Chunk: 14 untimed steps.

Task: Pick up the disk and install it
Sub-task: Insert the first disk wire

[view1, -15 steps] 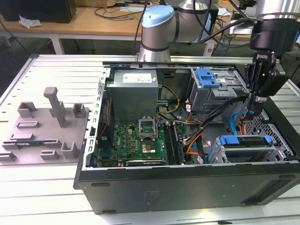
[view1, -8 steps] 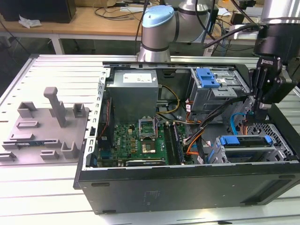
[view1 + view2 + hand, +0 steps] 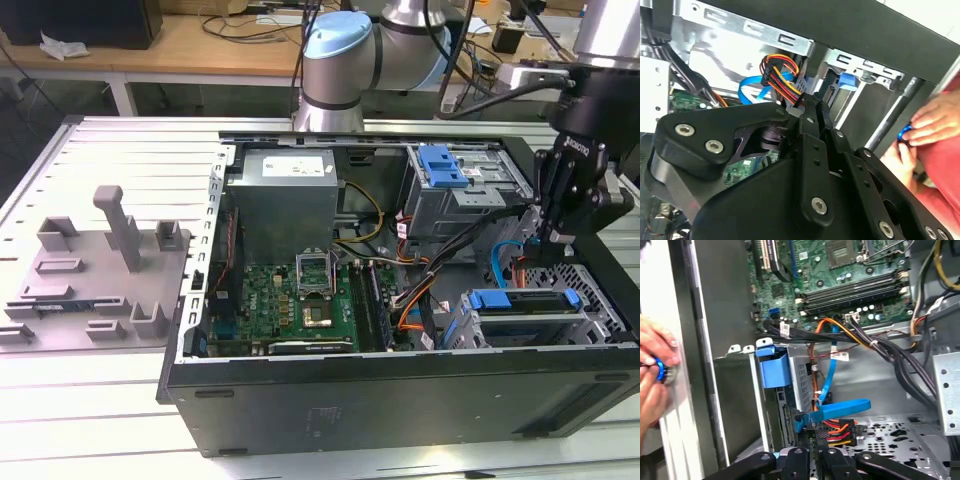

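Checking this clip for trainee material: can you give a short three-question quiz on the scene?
1. True or false: the disk lies outside the case.
2. The gripper is nearest to: A) the power supply, B) the cables, C) the motherboard.
3. Fill in: in both wrist views, a person's ___ hold a small blue object.
Key: 1 false, it sits in the cage inside the case. 2 B. 3 hands.
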{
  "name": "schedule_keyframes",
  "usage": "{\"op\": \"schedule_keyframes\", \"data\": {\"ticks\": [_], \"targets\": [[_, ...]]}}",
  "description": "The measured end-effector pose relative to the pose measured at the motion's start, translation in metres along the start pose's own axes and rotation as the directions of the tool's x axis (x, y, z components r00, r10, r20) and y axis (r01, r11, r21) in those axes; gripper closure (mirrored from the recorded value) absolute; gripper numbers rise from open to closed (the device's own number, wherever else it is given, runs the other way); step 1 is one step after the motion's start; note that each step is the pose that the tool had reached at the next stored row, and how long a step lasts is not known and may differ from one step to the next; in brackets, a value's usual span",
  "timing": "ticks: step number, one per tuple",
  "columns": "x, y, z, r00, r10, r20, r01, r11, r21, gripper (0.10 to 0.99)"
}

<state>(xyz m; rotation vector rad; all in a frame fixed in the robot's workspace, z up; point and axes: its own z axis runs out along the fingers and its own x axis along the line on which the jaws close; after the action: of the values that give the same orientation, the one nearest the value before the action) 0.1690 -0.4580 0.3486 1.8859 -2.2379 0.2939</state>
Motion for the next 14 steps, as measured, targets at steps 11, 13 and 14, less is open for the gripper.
{"op": "schedule_keyframes", "data": {"ticks": [11,13,14], "targets": [[0.0163,-0.0015,-0.0065,0.9948,-0.017,0.1,0.018,0.9998,-0.007,0.922],[0.0199,-0.0015,-0.0056,0.9924,-0.02,0.1213,0.021,0.9997,-0.008,0.922],[0.0213,-0.0015,-0.0052,0.992,-0.021,0.1242,0.022,0.9997,-0.008,0.922]]}}
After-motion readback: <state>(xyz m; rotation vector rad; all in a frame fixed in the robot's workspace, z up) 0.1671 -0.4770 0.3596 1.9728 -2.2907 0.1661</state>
